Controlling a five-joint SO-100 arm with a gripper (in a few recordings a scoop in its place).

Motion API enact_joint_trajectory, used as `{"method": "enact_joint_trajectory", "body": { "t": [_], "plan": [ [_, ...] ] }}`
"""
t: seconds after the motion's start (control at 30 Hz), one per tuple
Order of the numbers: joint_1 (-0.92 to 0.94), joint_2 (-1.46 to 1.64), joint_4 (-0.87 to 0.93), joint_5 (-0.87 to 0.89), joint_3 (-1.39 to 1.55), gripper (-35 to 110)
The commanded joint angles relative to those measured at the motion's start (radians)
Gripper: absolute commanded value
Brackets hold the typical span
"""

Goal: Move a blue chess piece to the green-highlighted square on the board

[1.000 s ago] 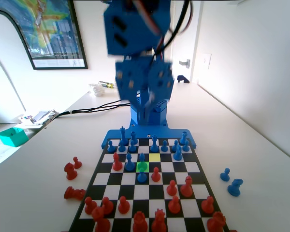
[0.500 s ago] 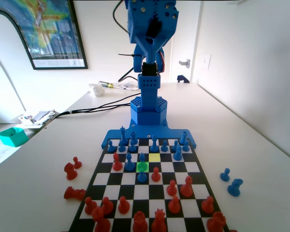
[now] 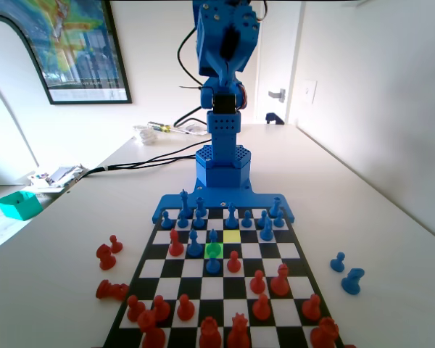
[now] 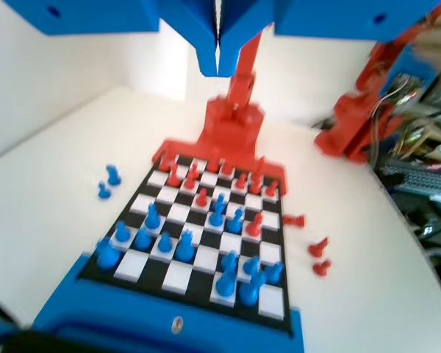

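Raised high above the board, the gripper hangs clenched and empty, its jaws pressed together in the wrist view. Below lies a pale, smooth surface against white walls, a framed poster at the left of the fixed view. On the green-highlighted square stands the blue chess piece, a small round-headed plastic pawn, well below and apart from the gripper. Glossy red pieces crowd the near rows.
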Motion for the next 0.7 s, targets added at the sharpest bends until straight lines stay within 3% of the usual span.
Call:
{"method": "enact_joint_trajectory", "body": {
  "t": [0.0, 0.67],
  "plan": [
    [0.003, 0.087, -0.023, 0.002, -0.002, 1],
    [0.015, 0.118, -0.031, 0.005, 0.002, 4]
  ]
}}
